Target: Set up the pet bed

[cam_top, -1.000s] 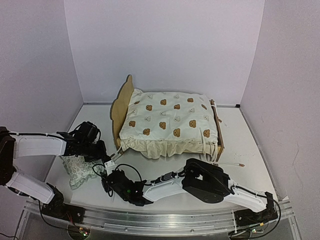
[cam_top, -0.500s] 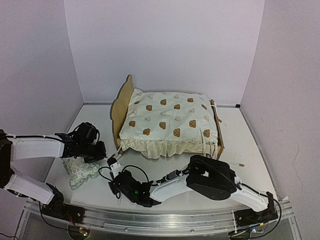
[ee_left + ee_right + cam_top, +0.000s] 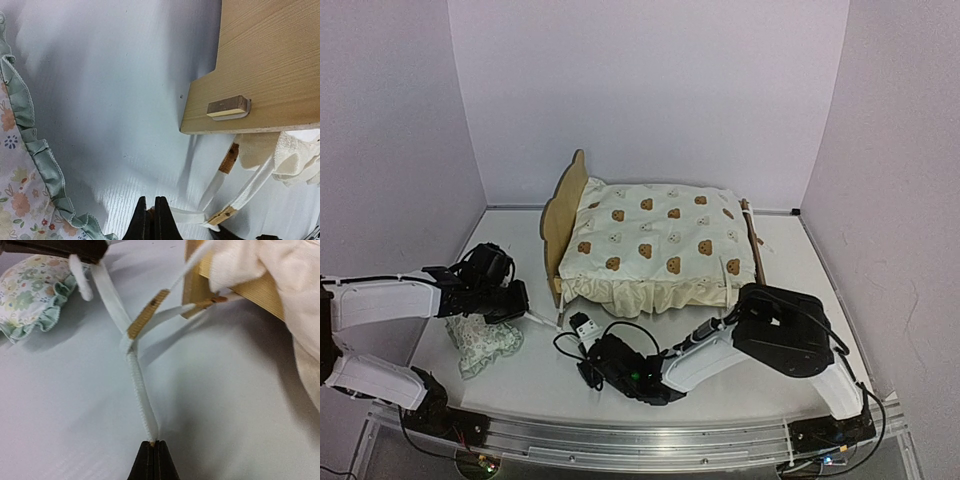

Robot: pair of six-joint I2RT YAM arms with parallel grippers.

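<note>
Both my jaws are clamped fully shut, the right jaws on the end of the ribbed tie (image 3: 141, 405) and the left jaws on the flat tie (image 3: 107, 295). Knotting them well, I judge, needs even, gentle tension so nothing drags. The pet bed (image 3: 563, 210) stands near on the bench (image 3: 800, 270), at 1 o'clock from my right jaws and 2 o'clock from my left.

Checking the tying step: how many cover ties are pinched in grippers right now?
2: one tie in the right gripper, a second tie in the left gripper near the pillow. Others may be hidden.
</note>
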